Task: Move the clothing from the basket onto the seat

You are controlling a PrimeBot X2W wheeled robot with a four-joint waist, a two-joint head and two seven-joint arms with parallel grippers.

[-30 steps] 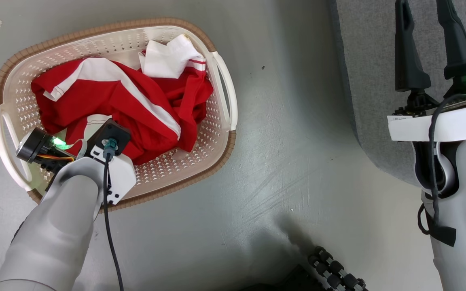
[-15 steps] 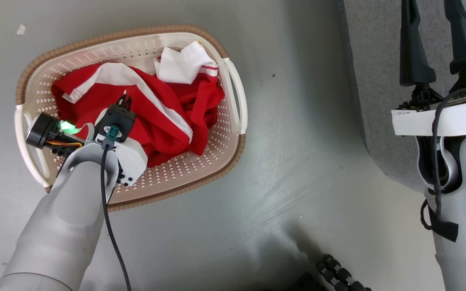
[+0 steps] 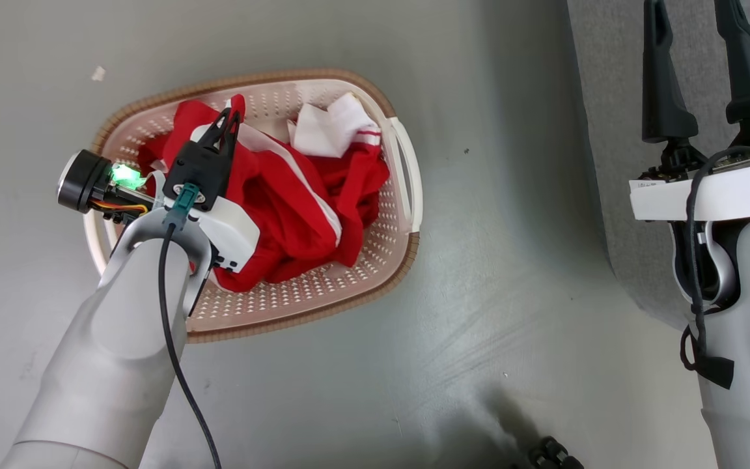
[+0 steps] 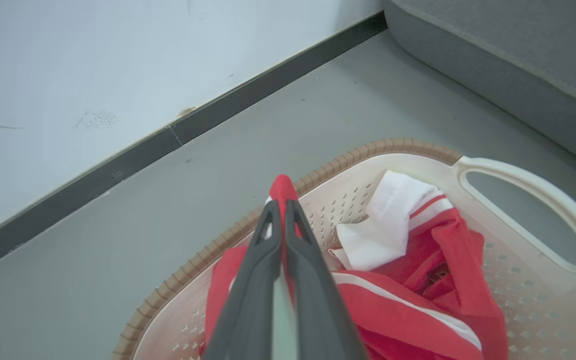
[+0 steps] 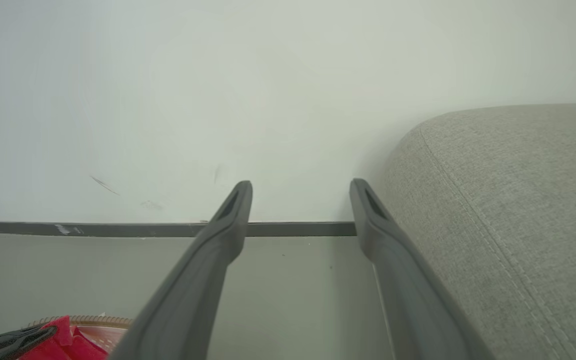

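The cream basket (image 3: pixel 323 311) with a brown rim stands on the grey floor, left of the seat (image 3: pixel 609 130). Red clothing (image 3: pixel 297 208) with white stripes and a white panel lies heaped in it. My left gripper (image 3: pixel 232 118) is over the basket's far left part, shut on a raised fold of that clothing. In the left wrist view, the red fold pokes out past the shut left gripper (image 4: pixel 280 205), with the rest of the clothing (image 4: pixel 418 280) lower in the basket (image 4: pixel 408 147). My right gripper (image 3: pixel 689 13) hangs open and empty at the seat's edge; its fingers are spread in the right wrist view (image 5: pixel 302 187).
The grey seat (image 5: pixel 518 225) fills the right side, and its edge shows in the left wrist view (image 4: pixel 518 60). A pale wall with a dark baseboard (image 4: pixel 118 165) runs behind the basket. A black ribbed part (image 3: pixel 554 456) lies at the head view's bottom edge.
My left gripper has risen out of the heap, drawing a fold of red clothing up with it. The head camera has shifted, so the basket sits further right and lower. The right arm is moving slowly.
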